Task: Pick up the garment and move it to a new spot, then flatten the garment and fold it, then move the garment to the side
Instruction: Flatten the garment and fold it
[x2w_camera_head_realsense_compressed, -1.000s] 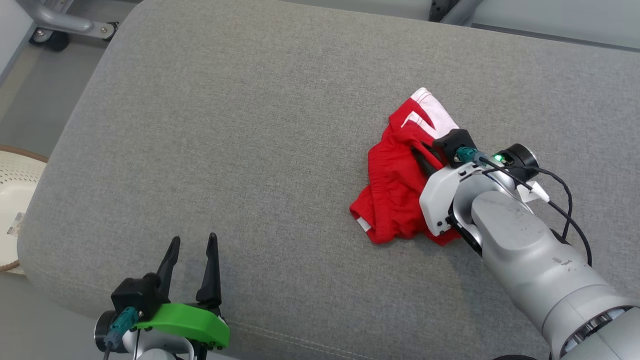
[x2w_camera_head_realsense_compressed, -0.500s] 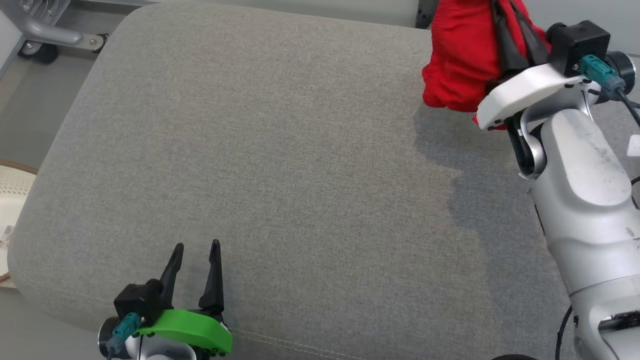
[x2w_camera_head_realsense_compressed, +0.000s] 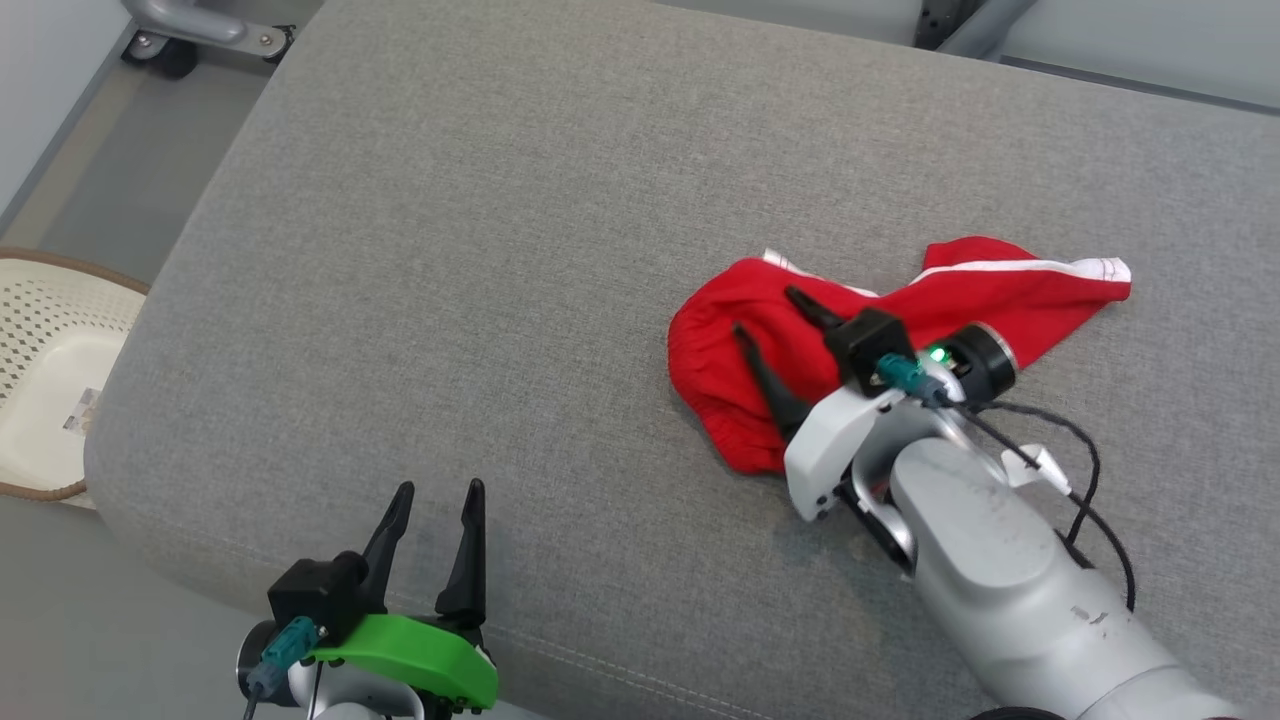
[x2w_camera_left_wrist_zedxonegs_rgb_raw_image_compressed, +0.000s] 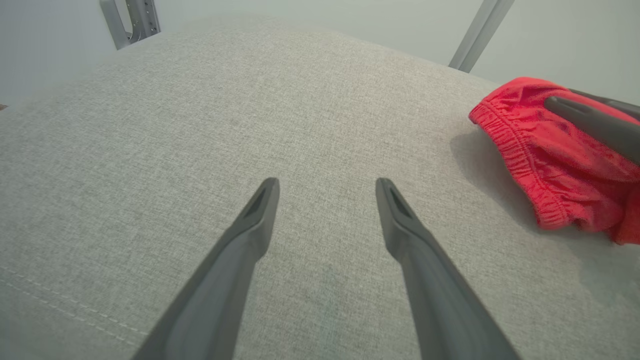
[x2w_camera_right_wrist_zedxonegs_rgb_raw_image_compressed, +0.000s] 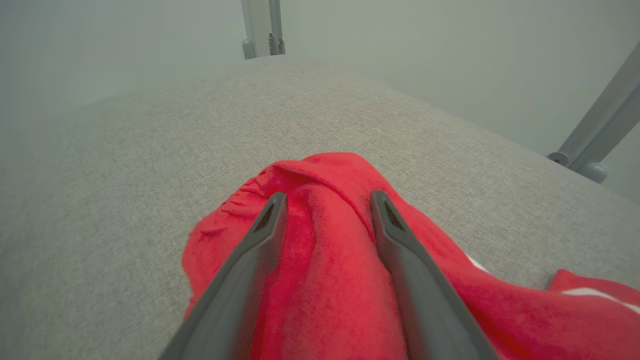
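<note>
The right gripper's (x2w_camera_head_realsense_compressed: 767, 312) two dark fingers stand apart, pointing away from the robot and resting low over the red shorts (x2w_camera_head_realsense_compressed: 960, 300). In the right wrist view the right gripper (x2w_camera_right_wrist_zedxonegs_rgb_raw_image_compressed: 328, 196) straddles a raised ridge of the red cloth (x2w_camera_right_wrist_zedxonegs_rgb_raw_image_compressed: 325, 280), which bulges up between the two fingers. Whether the cloth touches their inner faces cannot be told. The shorts lie crumpled on the grey fabric cushion (x2w_camera_head_realsense_compressed: 500, 250), right of its middle. A gathered elastic edge is toward the robot's left, and a longer part with white piping stretches off to the right, beyond the gripper's wrist. A black cable loops beside the pale right forearm (x2w_camera_head_realsense_compressed: 980, 560).

The left gripper (x2w_camera_head_realsense_compressed: 440, 486) hovers at the near edge of the cushion, well apart from the shorts, with its fingers spread wide and nothing between them. In the left wrist view the left gripper (x2w_camera_left_wrist_zedxonegs_rgb_raw_image_compressed: 327, 181) frames bare grey fabric, with the elastic edge of the shorts (x2w_camera_left_wrist_zedxonegs_rgb_raw_image_compressed: 550, 165) off to the right.

Beside the cushion, on the robot's left, an off-white perforated basket (x2w_camera_head_realsense_compressed: 50, 350) sits on the floor. A wheeled metal frame (x2w_camera_head_realsense_compressed: 200, 25) stands beyond the far left corner.
</note>
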